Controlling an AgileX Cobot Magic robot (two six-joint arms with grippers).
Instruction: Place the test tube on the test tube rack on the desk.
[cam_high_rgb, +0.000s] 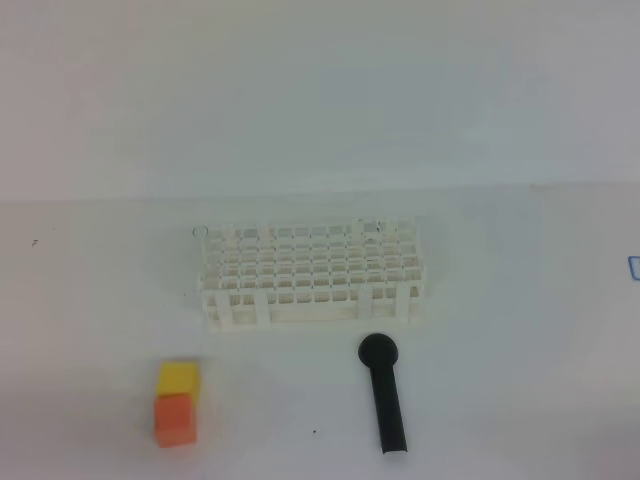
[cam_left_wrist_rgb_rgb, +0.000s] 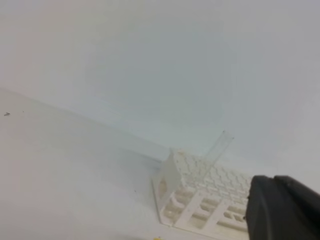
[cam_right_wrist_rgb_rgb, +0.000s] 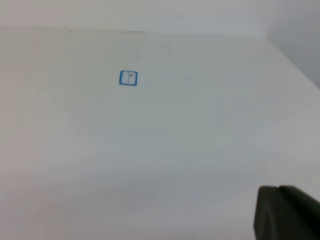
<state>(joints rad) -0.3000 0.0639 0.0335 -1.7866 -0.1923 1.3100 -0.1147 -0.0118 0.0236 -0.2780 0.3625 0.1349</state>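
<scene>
Tube stands tilted in rack corner hole; I read both claws pressed together, empty, clear of desk.

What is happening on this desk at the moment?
Nothing is being handled. A clear tube already leans in the back corner of the white rack. Both hands are shut and empty, away from the rack. A black stick and two stacked blocks lie on the desk in front.
</scene>
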